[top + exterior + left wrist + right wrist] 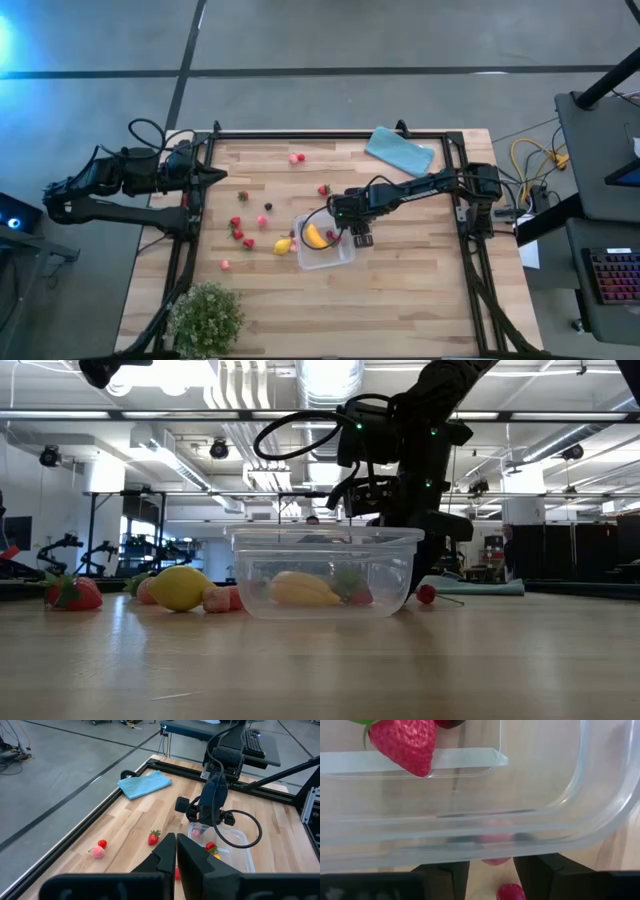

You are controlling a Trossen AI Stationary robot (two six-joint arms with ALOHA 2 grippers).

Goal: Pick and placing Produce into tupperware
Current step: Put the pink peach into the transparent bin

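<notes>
One clear tupperware (325,252) sits near the middle of the wooden table (420,290), and inside it I count one yellow banana (314,237) and one strawberry (404,744), with what may be a dark piece beside the strawberry, though only its edge shows. Outside the box, one lemon (283,246) lies just beside its left wall, and I make out roughly nine small red and pink pieces (240,232) scattered over the left half of the table, including one pink piece (296,157) beside a red one near the far edge and one strawberry (324,190) between it and the box; they are tiny from above, so the count is approximate. There are two arms. The left gripper (176,851) waits at the table's left edge, well apart from everything, its fingers pressed together on nothing. The right gripper (360,238) hangs at the right wall of the tupperware, its fingers (445,872) parted a moderate way and holding nothing that I can see. Two little red pieces, one pale (495,861) and one deeper red (510,891), lie on the wood between those fingers, just outside the box wall, which stands between the gripper and the fruit already inside. Around the work there is one folded teal cloth (399,151) at the far right corner and one leafy green plant (207,316) at the near left corner.
</notes>
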